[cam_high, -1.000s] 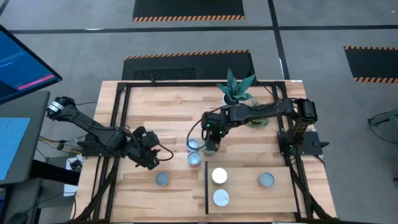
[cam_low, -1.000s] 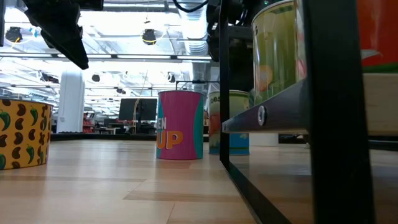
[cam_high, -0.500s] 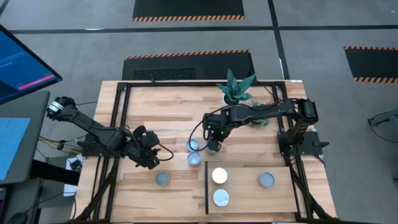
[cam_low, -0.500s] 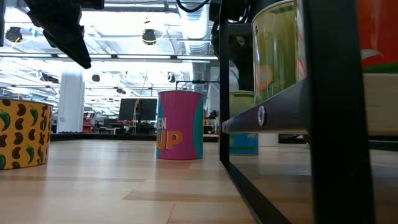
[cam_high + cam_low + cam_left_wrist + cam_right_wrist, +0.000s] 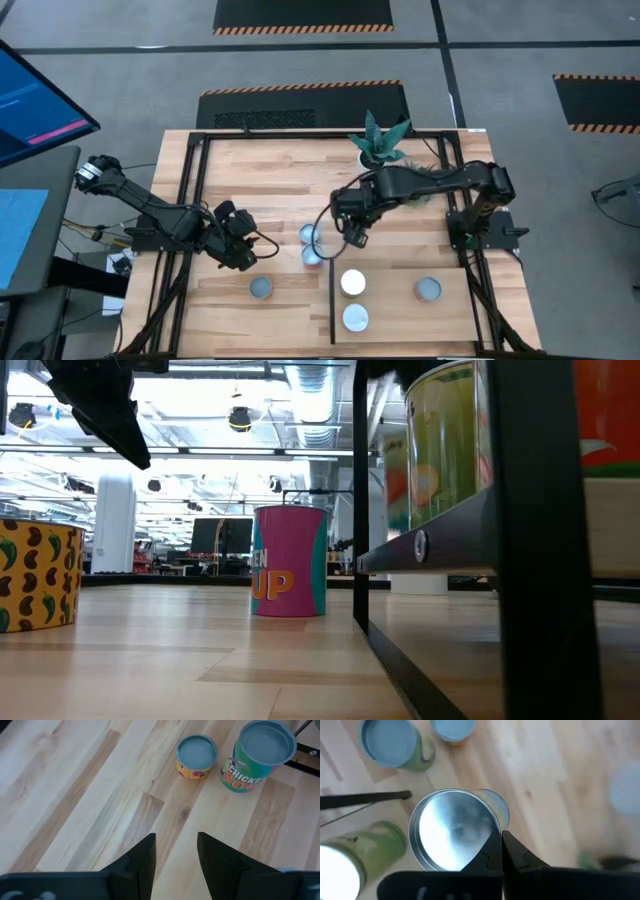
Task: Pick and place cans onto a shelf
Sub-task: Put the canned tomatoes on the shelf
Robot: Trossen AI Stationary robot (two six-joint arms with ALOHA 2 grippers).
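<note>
While your right gripper (image 5: 352, 236) hangs over the table beside the shelf (image 5: 400, 310), its jaws are clamped on a can (image 5: 451, 831) by the rim (silvery top up). Three cans sit on the shelf, others on the table. Your left gripper (image 5: 175, 852) waits open near two cans (image 5: 197, 756)

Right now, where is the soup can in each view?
High: soup can mid-table, just left of the shelf edge.
Low: centre, pink side showing.
Left wrist: upper right, beside the yellow can.
Right wrist: upper left.
Shared landmark: the black shelf edge beside it.
</note>
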